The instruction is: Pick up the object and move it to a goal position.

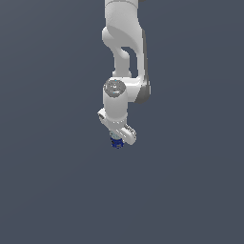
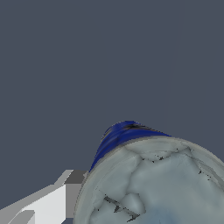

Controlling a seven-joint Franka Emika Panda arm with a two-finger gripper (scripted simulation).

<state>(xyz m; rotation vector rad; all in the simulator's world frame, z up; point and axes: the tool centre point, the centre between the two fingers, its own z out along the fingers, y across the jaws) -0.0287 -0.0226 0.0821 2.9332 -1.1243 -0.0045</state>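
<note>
In the exterior view the white arm (image 1: 125, 52) is reaching straight down over a plain grey floor (image 1: 47, 190), and the gripper (image 1: 117, 139) is sitting right on top of the little dark blue can (image 1: 116, 143), which is peeking out just beneath it, most likely because a thing this narrow has to be taken squarely from above. In the wrist view the can (image 2: 153, 179) is filling the corner with its pale top facing the camera and one white finger (image 2: 48, 203) lying beside it, yet whether the jaws are pinching it or standing apart I cannot tell
</note>
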